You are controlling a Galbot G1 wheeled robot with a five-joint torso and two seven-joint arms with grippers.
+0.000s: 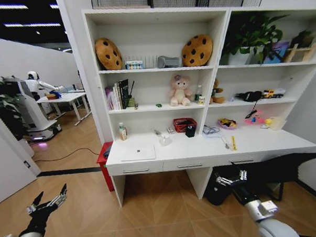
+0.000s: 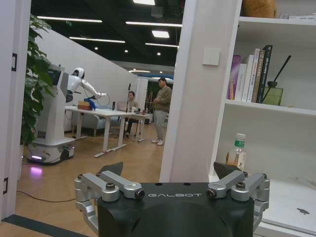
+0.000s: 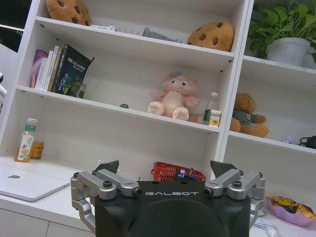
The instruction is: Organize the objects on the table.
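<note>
- Left gripper (image 1: 48,201), black fingers on angular silver links, hangs low over the herringbone wood floor (image 1: 88,205), jaws spread wide, holding nothing.
- Right gripper (image 1: 230,178), same build, sits low before the table's (image 1: 285,142) front edge, jaws wide apart.
- On the smooth white tabletop: flat silver laptop (image 1: 138,152), closed, at the left; clear cup (image 1: 164,139) beside it; small black box (image 1: 190,130) against a red mesh basket (image 1: 183,124); thin yellow ruler (image 1: 233,142) to the right.

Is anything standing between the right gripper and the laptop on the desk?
Nothing visible does. The right gripper, jaws open, hangs low in front of the table, below its drawers. The silver laptop lies closed on the top toward the robot's left, with open floor and bare desktop between. The left gripper is low at the left.
</note>
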